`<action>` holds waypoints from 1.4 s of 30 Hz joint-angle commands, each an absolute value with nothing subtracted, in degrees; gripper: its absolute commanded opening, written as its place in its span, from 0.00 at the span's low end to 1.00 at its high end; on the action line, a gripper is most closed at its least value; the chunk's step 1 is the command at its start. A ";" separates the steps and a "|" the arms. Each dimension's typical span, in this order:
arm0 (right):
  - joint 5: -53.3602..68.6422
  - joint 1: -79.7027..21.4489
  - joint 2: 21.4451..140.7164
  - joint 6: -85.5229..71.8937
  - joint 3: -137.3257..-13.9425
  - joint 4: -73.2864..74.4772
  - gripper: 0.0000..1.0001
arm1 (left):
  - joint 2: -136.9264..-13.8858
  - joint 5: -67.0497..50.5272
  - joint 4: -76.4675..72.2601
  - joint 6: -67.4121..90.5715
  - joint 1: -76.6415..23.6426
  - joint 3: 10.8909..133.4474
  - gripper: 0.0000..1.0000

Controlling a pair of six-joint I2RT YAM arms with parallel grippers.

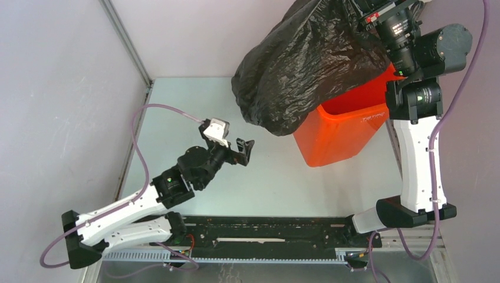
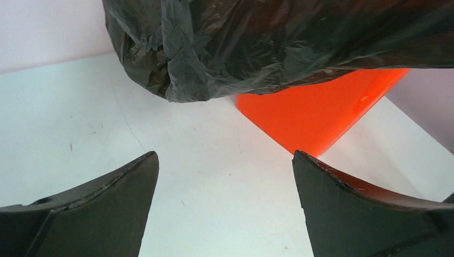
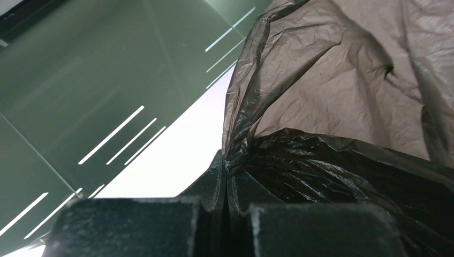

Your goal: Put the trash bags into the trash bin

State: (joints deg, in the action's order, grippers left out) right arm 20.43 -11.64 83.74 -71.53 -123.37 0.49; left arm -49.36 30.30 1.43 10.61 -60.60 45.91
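The left fingers (image 2: 107, 201) hang spread and empty low over the pale bench (image 1: 177, 106), facing the bin, probably ready to steady or tuck. To their right, the thin, crinkly, glossy black plastic trash bags (image 1: 301, 65) bulge in a lifted bundle overhanging the left rim of the bright orange square plastic trash bin (image 1: 345, 132), likely held high to clear that rim. Whether any plastic is inside is hidden. The right fingers (image 3: 211, 184), pressed together, pinch a fold from below.
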 commanded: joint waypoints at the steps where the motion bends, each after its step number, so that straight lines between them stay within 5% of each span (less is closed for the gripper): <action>1: 19.61 -11.33 81.70 -73.79 -123.76 -2.15 0.00 | -48.40 24.14 -1.68 3.65 -59.15 47.61 1.00; 14: 20.47 -11.68 78.46 -78.97 -125.22 -0.89 0.00 | -74.63 27.33 2.59 -6.59 -52.06 81.56 0.95; 18: 20.71 -11.59 74.56 -76.79 -124.66 3.93 0.00 | -77.43 26.01 4.91 -5.96 -50.80 92.40 0.48; 25: 17.26 -11.78 68.30 -68.19 -124.33 8.25 0.00 | -83.26 10.45 -4.16 5.00 -50.87 106.90 0.02; 33: 13.98 -11.73 64.36 -64.48 -123.51 10.54 0.00 | -106.93 -2.43 -1.36 23.25 -51.76 144.83 0.00; 42: 13.51 -11.69 62.99 -59.36 -124.73 11.91 0.00 | -114.95 -4.65 -16.46 45.61 -51.86 147.74 0.00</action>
State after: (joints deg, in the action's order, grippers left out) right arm 14.15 -11.70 63.07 -63.33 -124.07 10.96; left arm -112.66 -1.54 -9.65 33.58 -51.70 144.16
